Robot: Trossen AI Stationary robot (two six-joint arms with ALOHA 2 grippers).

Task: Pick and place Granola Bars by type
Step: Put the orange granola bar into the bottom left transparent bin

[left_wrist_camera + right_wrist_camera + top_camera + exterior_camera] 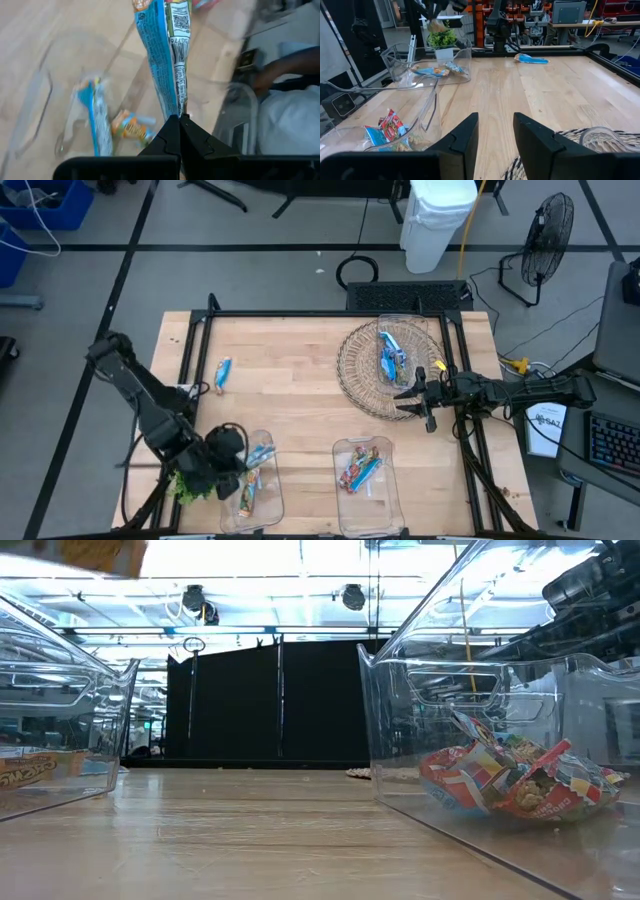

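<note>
My left gripper (243, 463) is shut on a blue granola bar (162, 55) above the left clear bin (268, 505), where more blue bars (97, 122) lie. The right clear bin (388, 500) holds multicoloured bars (510, 780). One blue bar (222, 373) lies flat on the table toward the far left. More blue bars (388, 355) lie in the wicker basket (355, 370). My right gripper (495, 130) waits open at the basket's right rim, with nothing between its fingers. My left gripper pinches the blue bar by one end (180, 111) between its two fingertips (167, 132). The fingers slant downward and lie in line with the bar. The bar reaches out past the tips, lifted clear above the left bin.
A green leafy sprig (185, 488) sits at the near left corner beside the left bin. A black frame rail (330, 313) runs along the table's far edge. Bare wood (290, 400) lies between the basket and the bins. A person's arm (285, 62) shows beyond the table.
</note>
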